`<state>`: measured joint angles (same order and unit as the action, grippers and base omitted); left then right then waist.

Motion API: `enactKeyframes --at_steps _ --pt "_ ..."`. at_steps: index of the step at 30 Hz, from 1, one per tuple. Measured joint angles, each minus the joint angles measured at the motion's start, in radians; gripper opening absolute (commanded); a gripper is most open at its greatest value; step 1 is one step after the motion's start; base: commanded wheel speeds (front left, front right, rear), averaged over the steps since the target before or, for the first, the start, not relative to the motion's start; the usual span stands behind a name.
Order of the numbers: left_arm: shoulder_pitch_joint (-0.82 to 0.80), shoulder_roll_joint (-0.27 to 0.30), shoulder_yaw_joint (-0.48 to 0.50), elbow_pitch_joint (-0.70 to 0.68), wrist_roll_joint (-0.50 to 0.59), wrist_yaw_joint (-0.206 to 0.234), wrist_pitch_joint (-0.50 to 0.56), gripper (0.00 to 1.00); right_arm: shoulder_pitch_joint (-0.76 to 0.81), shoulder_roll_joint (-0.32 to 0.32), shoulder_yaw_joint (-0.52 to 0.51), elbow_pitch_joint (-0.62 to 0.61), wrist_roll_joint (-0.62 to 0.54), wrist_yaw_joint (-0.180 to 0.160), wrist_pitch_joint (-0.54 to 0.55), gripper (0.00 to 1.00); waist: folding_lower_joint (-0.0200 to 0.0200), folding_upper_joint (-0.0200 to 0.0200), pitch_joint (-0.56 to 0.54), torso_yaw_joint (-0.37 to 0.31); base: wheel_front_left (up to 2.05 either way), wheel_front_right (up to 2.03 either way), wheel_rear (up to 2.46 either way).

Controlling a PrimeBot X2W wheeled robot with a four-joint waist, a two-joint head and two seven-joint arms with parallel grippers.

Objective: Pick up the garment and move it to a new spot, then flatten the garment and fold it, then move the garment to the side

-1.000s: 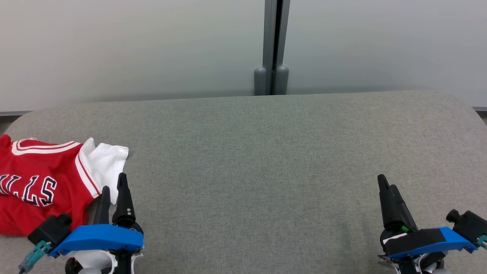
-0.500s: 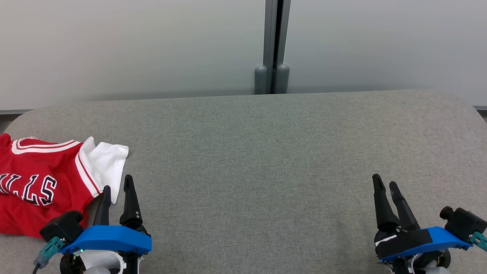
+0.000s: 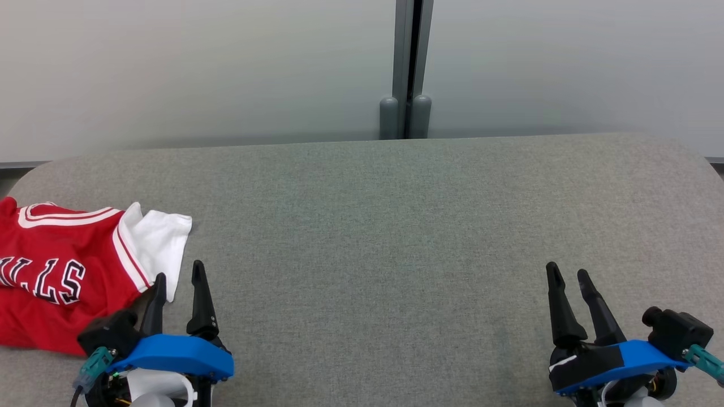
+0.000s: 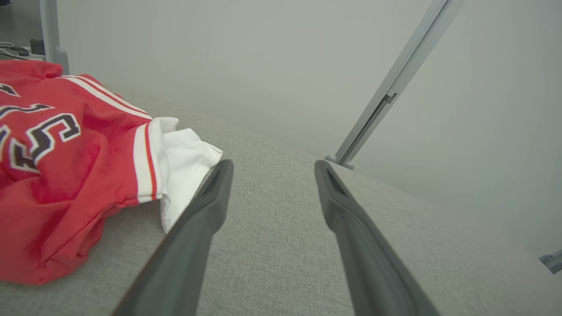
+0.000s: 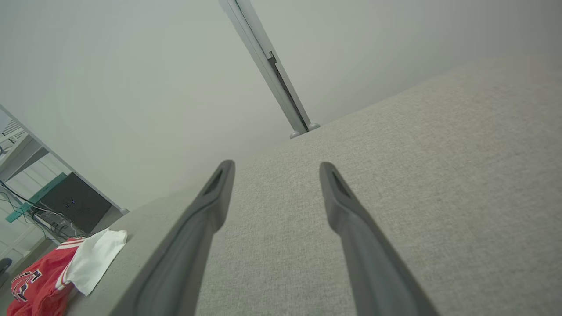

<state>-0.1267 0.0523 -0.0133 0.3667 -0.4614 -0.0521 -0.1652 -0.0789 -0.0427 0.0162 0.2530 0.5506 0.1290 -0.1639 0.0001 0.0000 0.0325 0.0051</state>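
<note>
Left tool [image 3: 179, 271] and right tool [image 3: 566, 269] gape empty; the left, beside the seemingly crumpled jersey [image 3: 62, 277], should pinch fabric low on the counter [image 3: 396, 226].

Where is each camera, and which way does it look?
Head: up on the robot's head, looking down at the grey bench; left hand and right hand show.
Left wrist: on the left arm, facing the jersey along its fingers.
Right wrist: on the right arm, facing the bench along its fingers.
All three share the jersey.
</note>
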Motion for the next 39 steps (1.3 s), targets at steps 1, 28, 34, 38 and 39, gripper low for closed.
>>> enactKeyframes --at_steps 1,28,34,38,39 --pt "0.000 0.000 -0.001 0.002 0.009 0.000 -0.004 1.00 0.000 0.000 0.001 0.001 -0.010 0.000 -0.005 1.00 0.0000 0.0000 0.000 0.000 0.00 0.00 0.00" --pt "-0.019 0.009 -0.022 0.050 0.233 0.020 -0.058 1.00 -0.016 -0.002 0.010 0.050 -0.242 0.000 -0.062 1.00 0.0000 0.0000 0.011 0.002 0.00 0.00 0.00" --pt "-0.025 0.011 -0.025 0.058 0.274 0.026 -0.072 1.00 -0.021 -0.002 0.009 0.067 -0.292 0.000 -0.074 1.00 0.0000 0.0000 0.016 0.003 0.00 0.00 0.00" --pt "-0.025 0.012 -0.026 0.061 0.301 0.036 -0.079 1.00 -0.023 -0.002 0.007 0.087 -0.329 0.000 -0.081 1.00 0.0000 0.0000 0.017 0.003 0.00 0.00 0.00" --pt "-0.025 0.012 -0.026 0.061 0.307 0.039 -0.081 1.00 -0.025 -0.003 0.006 0.092 -0.336 0.000 -0.084 1.00 0.0000 0.0000 0.018 0.003 0.00 0.00 0.00"
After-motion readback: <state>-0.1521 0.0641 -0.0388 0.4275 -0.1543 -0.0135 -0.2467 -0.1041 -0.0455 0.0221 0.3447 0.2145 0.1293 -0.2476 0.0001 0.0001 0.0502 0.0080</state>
